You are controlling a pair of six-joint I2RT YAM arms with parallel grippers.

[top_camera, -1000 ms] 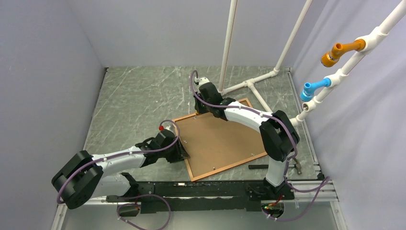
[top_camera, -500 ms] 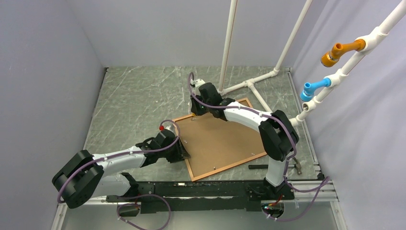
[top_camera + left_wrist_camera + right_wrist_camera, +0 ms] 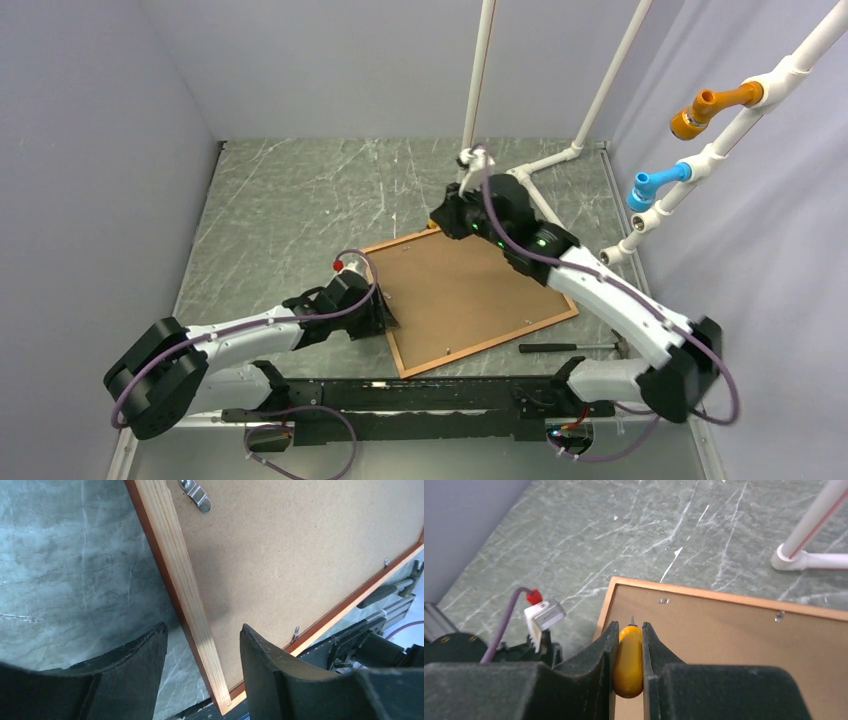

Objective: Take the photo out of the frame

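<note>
The frame (image 3: 394, 345) lies face down on the table, its thin reddish-brown border around the photo's plain brown board back (image 3: 460, 295); the print side is hidden. My left gripper (image 3: 385, 318) is open and straddles the frame's left rail (image 3: 180, 575) near its near corner, one finger (image 3: 135, 655) over the table and the other over the board (image 3: 300, 545). My right gripper (image 3: 441, 222) hovers over about the middle of the frame's far edge, shut on a yellow-handled pointed tool (image 3: 628, 665). Small metal clips (image 3: 196, 494) sit along the board's edges.
A black-handled tool (image 3: 565, 348) lies on the table by the frame's near right edge. A white pipe stand (image 3: 520, 175) rises behind the frame, with orange (image 3: 710, 105) and blue (image 3: 655, 185) fittings at the right. Grey walls enclose left, back and right.
My right arm has swung its elbow out to the right and its gripper has shifted slightly right over the far edge. The frame's near right corner is no longer hidden by the arm. The left arm has stayed.
</note>
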